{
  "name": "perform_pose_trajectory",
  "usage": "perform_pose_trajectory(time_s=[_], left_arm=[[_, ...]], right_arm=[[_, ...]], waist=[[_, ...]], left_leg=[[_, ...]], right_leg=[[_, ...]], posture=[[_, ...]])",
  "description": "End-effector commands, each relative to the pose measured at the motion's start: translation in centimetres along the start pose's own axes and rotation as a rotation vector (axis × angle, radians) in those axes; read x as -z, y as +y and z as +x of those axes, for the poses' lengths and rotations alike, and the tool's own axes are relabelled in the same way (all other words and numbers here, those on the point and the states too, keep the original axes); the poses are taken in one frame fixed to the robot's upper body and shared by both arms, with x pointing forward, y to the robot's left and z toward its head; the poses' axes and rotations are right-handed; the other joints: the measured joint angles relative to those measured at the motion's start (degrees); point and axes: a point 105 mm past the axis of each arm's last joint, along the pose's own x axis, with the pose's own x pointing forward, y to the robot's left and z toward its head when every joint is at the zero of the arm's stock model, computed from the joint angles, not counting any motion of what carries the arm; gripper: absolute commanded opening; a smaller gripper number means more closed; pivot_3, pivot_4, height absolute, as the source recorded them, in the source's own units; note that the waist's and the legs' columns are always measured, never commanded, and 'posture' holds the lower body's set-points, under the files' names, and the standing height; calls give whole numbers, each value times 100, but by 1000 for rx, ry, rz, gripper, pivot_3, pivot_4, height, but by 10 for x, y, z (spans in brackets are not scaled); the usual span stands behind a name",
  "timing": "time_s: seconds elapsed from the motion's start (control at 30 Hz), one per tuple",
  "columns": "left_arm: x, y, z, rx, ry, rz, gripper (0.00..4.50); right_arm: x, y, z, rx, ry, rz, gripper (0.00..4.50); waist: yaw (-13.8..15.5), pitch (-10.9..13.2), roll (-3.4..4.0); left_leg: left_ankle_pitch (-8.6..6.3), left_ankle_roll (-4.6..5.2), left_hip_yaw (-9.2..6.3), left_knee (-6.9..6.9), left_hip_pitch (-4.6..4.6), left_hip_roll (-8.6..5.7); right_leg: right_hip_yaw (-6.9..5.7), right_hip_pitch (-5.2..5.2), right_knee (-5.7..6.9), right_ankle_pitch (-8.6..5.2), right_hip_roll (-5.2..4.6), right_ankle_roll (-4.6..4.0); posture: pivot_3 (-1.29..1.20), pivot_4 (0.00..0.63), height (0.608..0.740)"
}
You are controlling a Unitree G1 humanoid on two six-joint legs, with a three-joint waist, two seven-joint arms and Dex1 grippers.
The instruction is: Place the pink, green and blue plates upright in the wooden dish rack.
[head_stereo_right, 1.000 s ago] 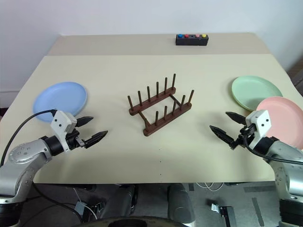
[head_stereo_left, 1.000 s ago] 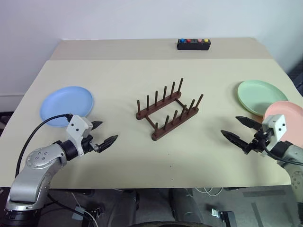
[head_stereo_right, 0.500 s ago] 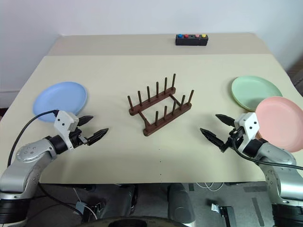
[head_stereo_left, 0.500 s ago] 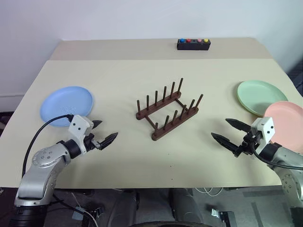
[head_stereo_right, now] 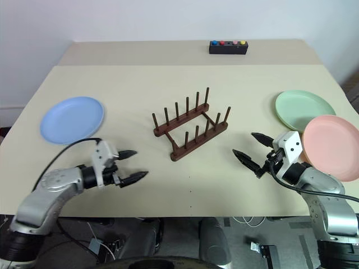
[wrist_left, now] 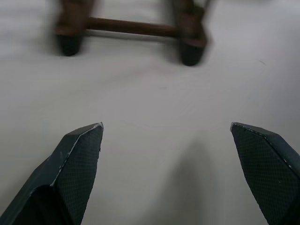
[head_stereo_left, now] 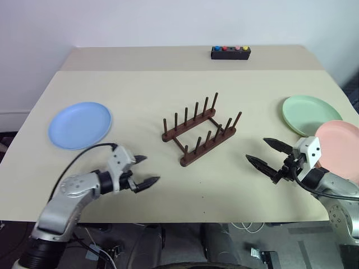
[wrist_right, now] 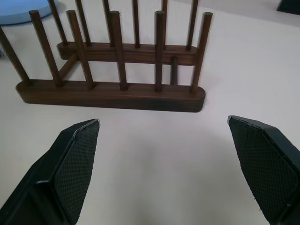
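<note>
Beige surface (head_stereo_left: 168,106) stretches wide in front of me, with a white wall behind it. In the middle stands the wooden dish rack (head_stereo_left: 199,134), with no plates in it and bare room all around it. My left end effector (head_stereo_left: 145,171) is wide open and holds nothing, near the front edge. My right end effector (head_stereo_left: 268,154) is wide open too, holding nothing, pointing at the rack. The blue plate (head_stereo_left: 79,124) lies flat near the left edge. The green plate (head_stereo_left: 310,114) and pink plate (head_stereo_left: 339,150) lie by the right edge, overlapping a little. A small black box (head_stereo_left: 230,52) sits at the far edge.
</note>
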Motion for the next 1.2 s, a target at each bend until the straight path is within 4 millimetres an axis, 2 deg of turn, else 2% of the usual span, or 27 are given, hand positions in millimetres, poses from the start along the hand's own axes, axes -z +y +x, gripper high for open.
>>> perform_pose_trajectory(time_s=[0.03,0.17,0.37,0.47,0.67,0.97,1.2], left_arm=[[-9,0,20,16,-28,65,4500],[-14,-5,49,44,-46,91,4500],[-11,3,64,16,-52,79,4500],[-6,2,69,23,-48,73,3652],[-5,2,76,15,-61,71,748],[-13,-6,80,98,-81,111,683],[-25,-18,96,351,-53,259,683]], right_arm=[[-5,20,0,-96,19,-26,4449],[7,47,-4,-179,106,-47,4449],[5,62,-2,-166,88,-49,4449],[8,66,-2,-155,92,-44,4500],[9,69,-3,-143,92,-40,4500],[7,77,-1,-153,97,-43,4500],[6,76,-2,-156,118,-51,4500]], waist=[[-5,0,-1],[-6,-1,-1],[-15,-3,-1],[1,-5,-1],[4,-7,1],[15,-8,2],[26,-7,0]], left_leg=[[0,0,0,0,-1,0],[0,0,-2,-1,-1,0],[0,0,-1,1,2,0],[0,0,-1,2,3,0],[0,0,-2,3,6,-2],[0,0,-3,4,12,-2],[0,0,-4,6,9,-4]], right_leg=[[0,0,0,1,0,1],[-1,-2,2,8,1,17],[0,-1,4,10,1,20],[-1,3,2,9,0,20],[-1,7,1,9,-1,20],[-1,16,0,8,-1,20],[-2,17,-2,7,0,20]], posture=[[0,150,740],[0,150,740],[0,150,740],[0,150,740],[0,150,740],[0,150,740],[0,150,740]])
